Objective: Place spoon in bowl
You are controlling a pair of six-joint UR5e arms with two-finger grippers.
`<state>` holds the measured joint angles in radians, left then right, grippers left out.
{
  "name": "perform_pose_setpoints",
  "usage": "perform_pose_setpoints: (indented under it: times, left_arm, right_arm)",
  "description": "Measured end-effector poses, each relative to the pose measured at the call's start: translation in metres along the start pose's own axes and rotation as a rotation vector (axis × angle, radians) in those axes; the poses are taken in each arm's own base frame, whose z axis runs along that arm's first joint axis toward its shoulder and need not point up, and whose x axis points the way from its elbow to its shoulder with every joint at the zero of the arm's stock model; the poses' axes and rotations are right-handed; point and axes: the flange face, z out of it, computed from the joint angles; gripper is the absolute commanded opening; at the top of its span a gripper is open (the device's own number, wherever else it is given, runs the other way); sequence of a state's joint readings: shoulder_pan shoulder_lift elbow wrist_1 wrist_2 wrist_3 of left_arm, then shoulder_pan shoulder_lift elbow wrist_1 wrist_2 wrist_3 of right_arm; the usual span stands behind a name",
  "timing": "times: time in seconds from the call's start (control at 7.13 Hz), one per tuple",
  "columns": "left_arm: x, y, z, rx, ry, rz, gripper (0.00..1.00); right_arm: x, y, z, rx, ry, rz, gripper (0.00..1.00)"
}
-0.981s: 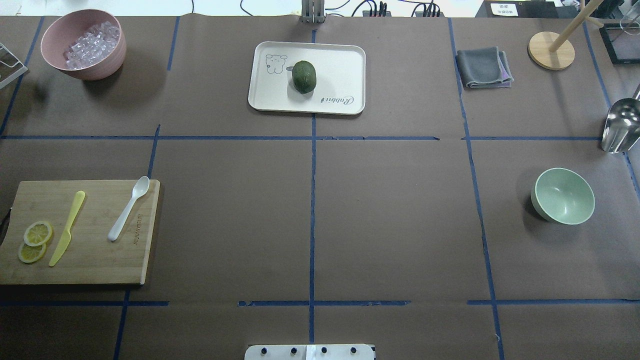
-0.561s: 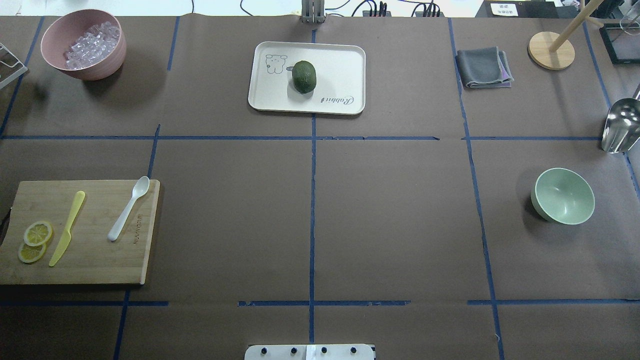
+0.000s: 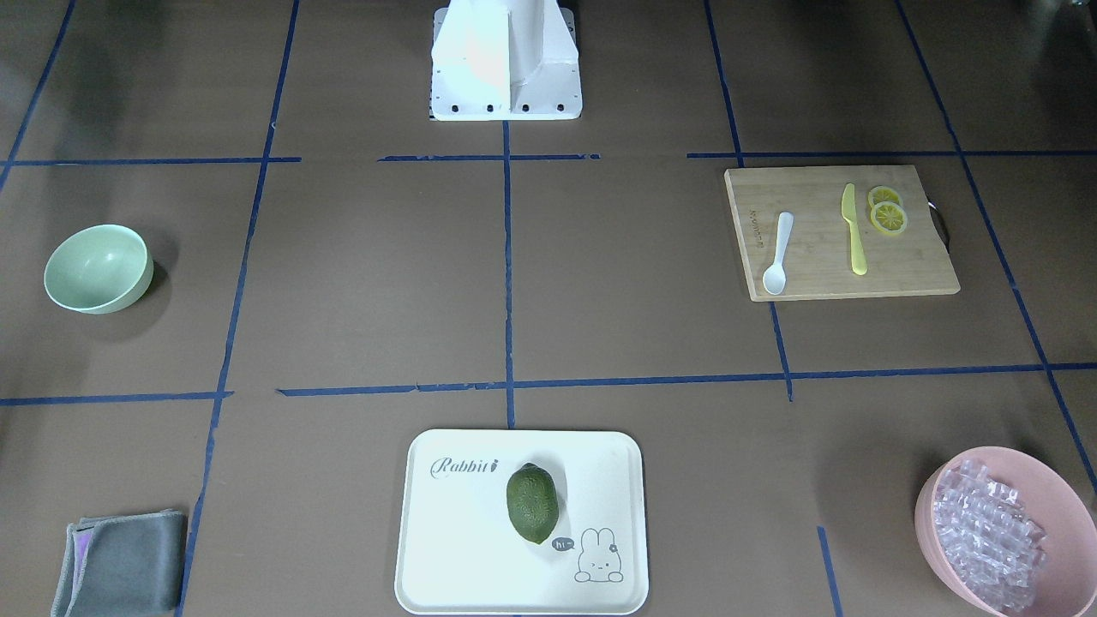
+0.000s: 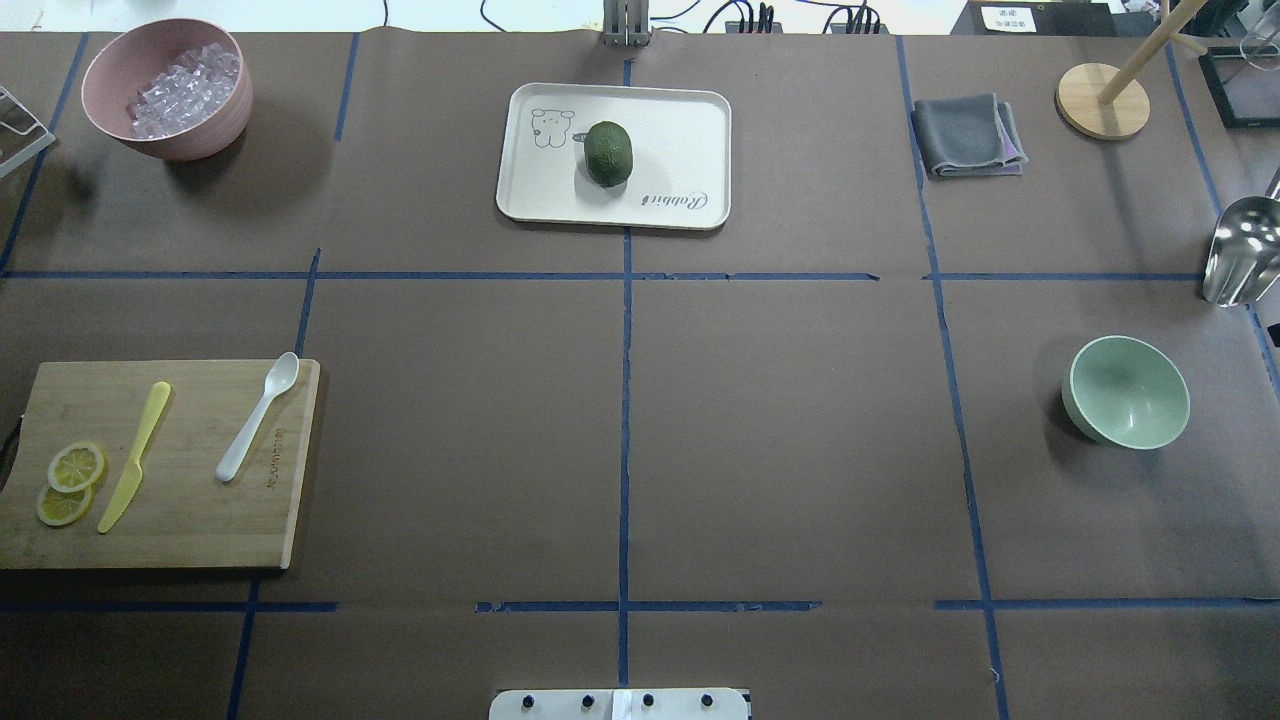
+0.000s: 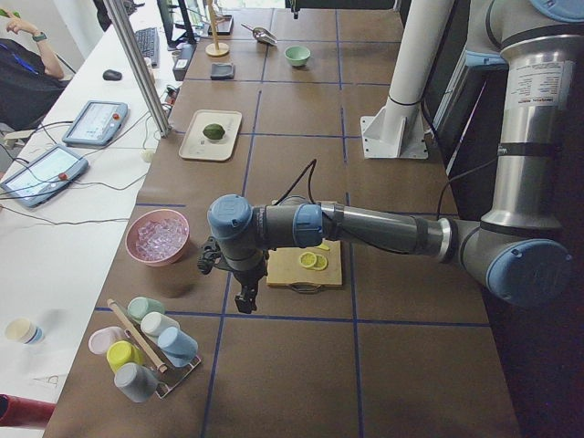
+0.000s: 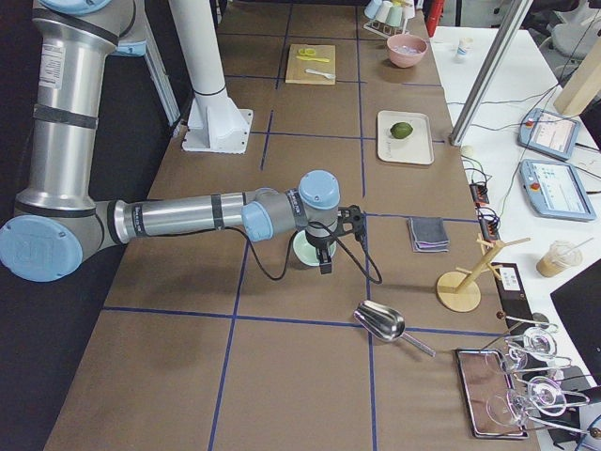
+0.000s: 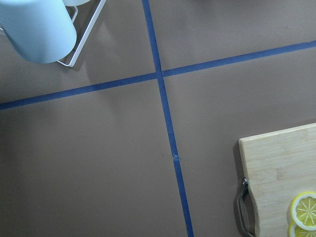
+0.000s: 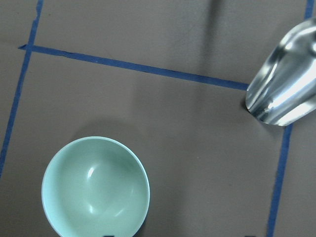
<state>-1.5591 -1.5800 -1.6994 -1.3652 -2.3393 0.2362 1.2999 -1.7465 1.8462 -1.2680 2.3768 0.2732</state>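
Note:
The white spoon (image 4: 258,416) lies on the wooden cutting board (image 4: 180,480) at the table's left, scoop pointing away from me; it also shows in the front view (image 3: 780,254). The mint-green bowl (image 4: 1128,392) stands empty at the right, and it also shows in the right wrist view (image 8: 95,187). My left gripper (image 5: 245,299) hangs over bare table beyond the board's handle end, near a cup rack. My right gripper (image 6: 324,259) hangs well above the table, to the right of the bowl (image 6: 302,252). Both grippers show only in the side views, and they are open.
A yellow knife (image 4: 135,455) and lemon slices (image 4: 70,482) share the board. At the back are a pink bowl of ice cubes (image 4: 165,88), a tray (image 4: 690,130) with a green fruit (image 4: 608,153), a grey cloth (image 4: 967,135) and a wooden stand (image 4: 1102,100). A metal scoop (image 4: 1240,250) lies beyond the bowl.

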Motion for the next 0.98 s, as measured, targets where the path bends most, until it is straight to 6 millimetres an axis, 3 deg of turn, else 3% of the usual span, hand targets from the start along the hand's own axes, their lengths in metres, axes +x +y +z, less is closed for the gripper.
perform_pose_setpoints:
  times: [0.42,0.56,0.7,0.84,0.98]
  left_arm:
    - [-0.001,0.0,0.001,-0.002,0.0,-0.001,1.0]
    - [-0.001,0.001,0.001,-0.003,-0.001,-0.002,1.0]
    - [-0.001,0.001,0.002,-0.004,-0.001,-0.003,1.0]
    - [-0.002,0.001,0.002,-0.005,0.0,-0.004,1.0]
    - [-0.002,0.002,0.003,-0.005,0.0,-0.004,1.0]
  right_arm:
    - [-0.016,0.005,0.079,0.006,0.028,0.024,0.98]
    - [-0.025,0.008,0.094,0.011,0.02,0.036,0.81]
    - [-0.033,0.012,0.105,0.004,0.012,0.032,0.2]
    - [-0.036,0.016,0.112,-0.007,0.009,0.025,0.03]
    - [-0.036,0.019,0.115,-0.014,0.009,0.021,0.0]
